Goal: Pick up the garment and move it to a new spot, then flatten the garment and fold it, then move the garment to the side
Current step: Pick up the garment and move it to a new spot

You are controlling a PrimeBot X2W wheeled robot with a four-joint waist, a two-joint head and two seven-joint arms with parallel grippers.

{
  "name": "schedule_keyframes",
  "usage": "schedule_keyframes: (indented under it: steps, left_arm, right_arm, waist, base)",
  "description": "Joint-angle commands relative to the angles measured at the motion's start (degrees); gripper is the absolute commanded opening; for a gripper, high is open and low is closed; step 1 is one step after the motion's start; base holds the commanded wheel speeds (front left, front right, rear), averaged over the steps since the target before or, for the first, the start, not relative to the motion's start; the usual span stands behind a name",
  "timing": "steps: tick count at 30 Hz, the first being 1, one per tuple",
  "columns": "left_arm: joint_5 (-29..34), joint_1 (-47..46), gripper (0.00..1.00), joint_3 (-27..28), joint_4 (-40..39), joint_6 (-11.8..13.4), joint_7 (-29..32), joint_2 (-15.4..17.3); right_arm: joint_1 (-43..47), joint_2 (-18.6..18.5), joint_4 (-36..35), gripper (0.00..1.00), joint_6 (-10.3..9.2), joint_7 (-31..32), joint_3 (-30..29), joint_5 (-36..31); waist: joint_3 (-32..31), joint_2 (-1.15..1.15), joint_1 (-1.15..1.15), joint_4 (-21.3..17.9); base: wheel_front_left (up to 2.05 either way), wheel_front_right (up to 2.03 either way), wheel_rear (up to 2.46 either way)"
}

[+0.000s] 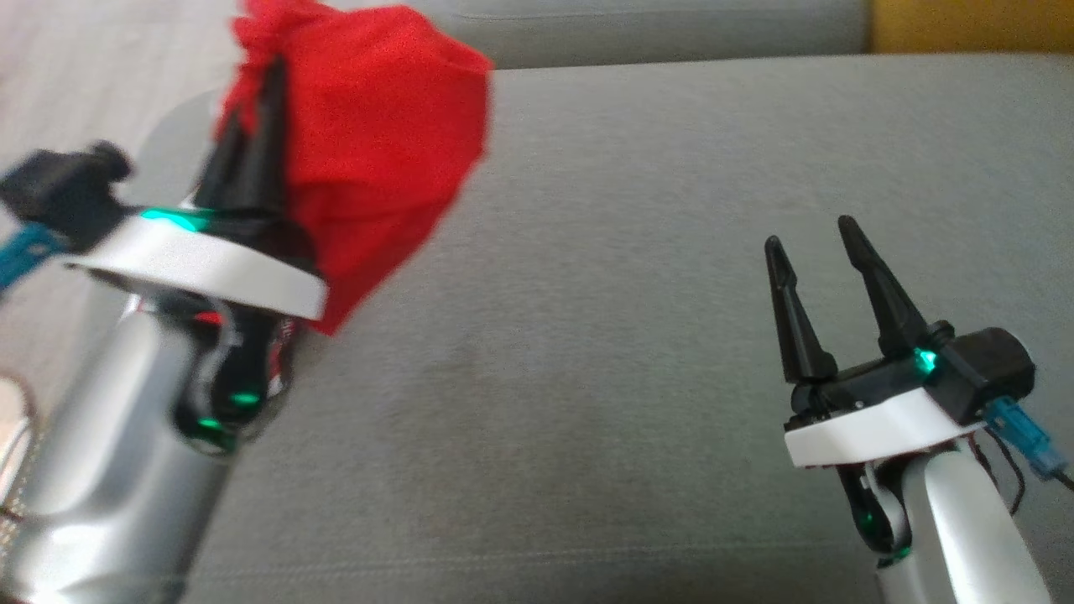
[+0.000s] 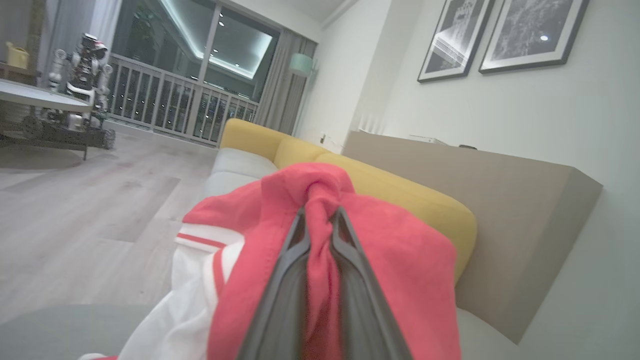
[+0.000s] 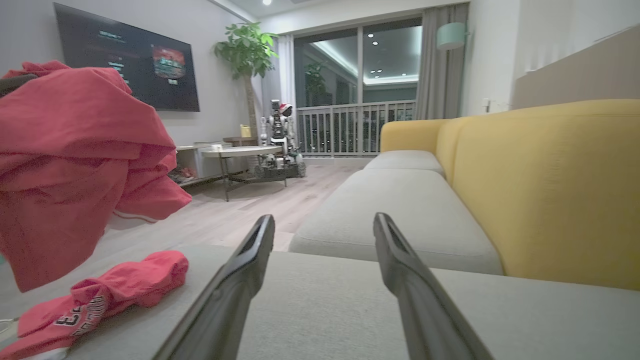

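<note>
The garment (image 1: pixel 377 126) is red with white trim and hangs bunched off the grey sofa seat (image 1: pixel 638 277) at the upper left of the head view. My left gripper (image 1: pixel 256 92) is shut on a pinched fold of it. In the left wrist view the two fingers squeeze the red cloth (image 2: pixel 400 270) near their tips (image 2: pixel 320 212). My right gripper (image 1: pixel 812 231) stands open and bare over the seat at the lower right, well apart from the cloth. The right wrist view has the hanging garment (image 3: pixel 65 165) on its left, beyond my open right gripper (image 3: pixel 325 222).
A red piece with white print (image 3: pixel 100 295) lies on the seat under the hanging cloth; I cannot tell whether it belongs to the same garment. Yellow backrests (image 3: pixel 550 190) line the sofa. Beyond the wooden floor stand a low table (image 3: pixel 240 150) and another robot (image 3: pixel 280 130).
</note>
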Motion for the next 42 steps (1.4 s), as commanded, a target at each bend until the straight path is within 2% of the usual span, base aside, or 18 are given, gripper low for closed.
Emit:
schedule_keyframes:
  steps: [1,7,12,16,19,20,21,25,29,31,32,34,39,42]
  left_arm:
    - [0.6,-3.2,0.0,2.1,-2.1,0.3,-0.3,1.0]
    - [3.3,-5.1,0.0,-1.9,2.3,2.1,-1.6,-5.3]
    - [6.3,-7.2,0.0,-4.8,10.5,2.8,-2.9,-10.7]
    - [8.4,-9.8,0.0,-4.7,18.0,3.3,-3.6,-15.3]
    - [10.3,-11.9,0.0,-4.9,23.7,3.8,-3.8,-17.4]
    - [10.8,-12.4,0.21,-5.4,25.6,3.6,-3.8,-17.9]
    - [11.1,-12.8,1.0,-5.7,26.9,3.3,-3.8,-18.3]
    - [11.4,-13.2,1.0,-5.7,28.2,1.7,-3.8,-19.0]
    - [12.5,-12.5,1.0,-3.9,24.5,1.3,-3.8,-19.0]
    - [14.6,-11.6,1.0,-2.6,22.1,1.2,-3.8,-19.0]
    - [17.4,-10.1,1.0,-0.8,19.6,0.7,-3.8,-19.0]
    - [18.9,-9.1,1.0,0.0,18.3,0.3,-3.8,-18.9]
    - [25.0,-0.9,1.0,3.6,12.5,-2.4,-3.8,-15.8]
    - [27.4,5.5,1.0,6.1,9.1,-2.8,-3.8,-14.2]
  right_arm:
    - [-2.4,0.1,-2.2,1.0,-0.01,-0.5,1.0,-0.2]
    - [-4.2,0.1,-4.8,1.0,-0.01,-0.5,0.8,0.1]
    - [-5.1,0.1,-8.0,1.0,-0.01,-0.5,1.3,0.5]
    - [-5.6,0.1,-9.5,1.0,-0.01,-0.5,1.9,0.4]
    - [-5.9,0.1,-9.7,1.0,-0.01,-0.5,2.2,0.5]
    - [-5.9,0.1,-9.7,1.0,-0.01,-0.5,2.3,0.5]
    - [-6.0,0.1,-9.7,1.0,-0.01,-0.5,2.3,0.6]
    - [-5.9,0.1,-9.7,1.0,-0.01,-0.5,1.9,0.6]
    - [-5.5,0.1,-9.2,1.0,-0.01,-0.5,1.3,0.2]
    - [-5.3,0.1,-8.9,1.0,-0.01,-0.5,1.2,-0.2]
    - [-5.0,0.1,-8.8,1.0,-0.01,-0.5,1.1,-0.4]
    - [-4.8,0.1,-8.6,1.0,-0.01,-0.5,0.8,-0.6]
    - [-2.7,0.1,-6.8,1.0,-0.01,-0.5,-0.2,-2.1]
    - [-1.2,0.1,-5.9,1.0,-0.01,-0.5,-0.6,-2.3]
  waist:
    - [0.9,0.0,0.0,-2.6]
    - [3.5,0.0,0.0,-9.7]
    - [5.7,0.0,0.0,-14.7]
    - [7.4,0.0,0.0,-17.9]
    - [8.2,0.0,0.0,-19.7]
    - [8.4,0.0,0.0,-20.1]
    - [8.6,0.0,0.0,-20.4]
    - [8.8,0.0,0.0,-20.4]
    - [7.9,0.0,0.0,-17.8]
    - [7.0,0.0,0.0,-15.8]
    - [6.0,0.0,0.0,-13.5]
    - [5.5,0.0,0.0,-12.1]
    - [2.7,0.0,0.0,-5.7]
    - [1.2,0.0,0.0,-2.6]
  base:
    - [0.0,0.0,0.0]
    - [0.0,0.0,0.0]
    - [0.0,0.0,0.0]
    - [0.0,0.0,0.0]
    - [0.0,0.0,0.0]
    - [0.0,0.0,0.0]
    - [0.0,0.0,0.0]
    - [0.0,0.0,0.0]
    - [0.0,0.0,0.0]
    - [0.0,0.0,0.0]
    - [0.0,0.0,0.0]
    - [0.0,0.0,0.0]
    - [0.0,0.0,0.0]
    - [0.0,0.0,0.0]
